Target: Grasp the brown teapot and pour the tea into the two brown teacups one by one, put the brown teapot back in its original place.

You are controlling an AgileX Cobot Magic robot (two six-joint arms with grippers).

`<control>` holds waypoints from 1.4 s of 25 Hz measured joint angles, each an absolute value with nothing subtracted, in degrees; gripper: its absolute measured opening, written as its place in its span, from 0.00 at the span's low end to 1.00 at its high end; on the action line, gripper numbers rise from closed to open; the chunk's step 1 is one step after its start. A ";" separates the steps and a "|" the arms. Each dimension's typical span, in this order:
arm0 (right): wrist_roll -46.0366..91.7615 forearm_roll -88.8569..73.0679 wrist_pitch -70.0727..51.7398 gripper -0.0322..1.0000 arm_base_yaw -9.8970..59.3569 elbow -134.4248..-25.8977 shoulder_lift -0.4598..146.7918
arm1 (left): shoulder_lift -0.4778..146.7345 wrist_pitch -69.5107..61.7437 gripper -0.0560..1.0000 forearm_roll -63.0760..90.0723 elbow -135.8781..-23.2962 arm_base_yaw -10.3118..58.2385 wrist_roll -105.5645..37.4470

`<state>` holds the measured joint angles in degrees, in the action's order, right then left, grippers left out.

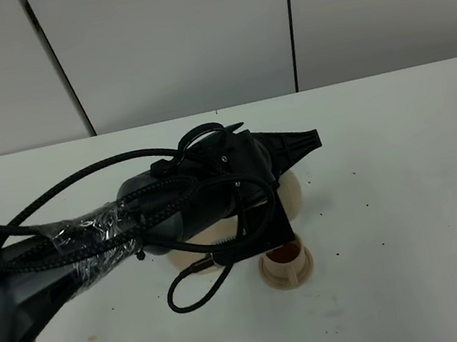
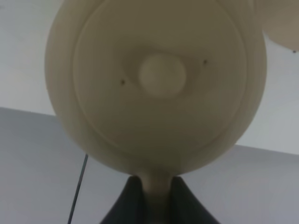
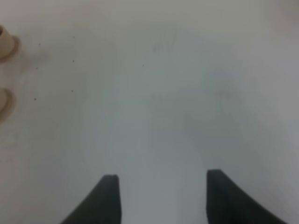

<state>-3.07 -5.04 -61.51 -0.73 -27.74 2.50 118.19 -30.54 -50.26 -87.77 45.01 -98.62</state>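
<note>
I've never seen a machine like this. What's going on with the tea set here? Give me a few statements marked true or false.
1. The left gripper is clamped on the teapot by its handle. True.
2. The right gripper holds a teacup. False: its jaws are open over the bare table, holding nothing.
3. The teacup nearest the camera has brown tea in it. True.
4. The teapot's lid is off. False: the lid is on, with its knob showing.
</note>
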 joint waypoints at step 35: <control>-3.07 -5.04 -61.51 0.43 -0.73 -27.74 2.50 | 118.19 -31.55 0.21 -51.44 -87.77 45.37 -104.54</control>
